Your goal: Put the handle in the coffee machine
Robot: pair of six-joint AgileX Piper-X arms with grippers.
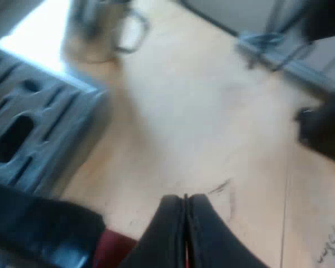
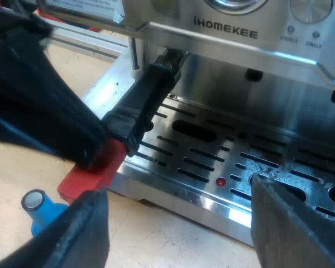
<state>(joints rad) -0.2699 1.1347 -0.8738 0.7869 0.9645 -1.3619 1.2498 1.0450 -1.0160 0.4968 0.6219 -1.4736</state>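
The holder's dark handle (image 2: 148,100) slants from under the espresso machine's (image 2: 229,33) brew head out over the drip tray (image 2: 212,159), and its red end (image 2: 95,173) juts past the tray's edge. My left gripper (image 2: 92,151) is at that red end. In the left wrist view my left gripper (image 1: 185,200) is shut, with a sliver of red between the fingers and more of the red end (image 1: 113,248) beside them. The dark handle (image 1: 39,229) runs off toward the drip tray (image 1: 39,128). My right gripper (image 2: 184,234) hangs open in front of the tray, holding nothing.
A blue tamper (image 2: 39,211) lies on the wooden table below the red end. A metal mug (image 1: 103,28) stands on the table beyond the tray's corner. A dark blurred shape (image 1: 324,128) hangs over the tabletop.
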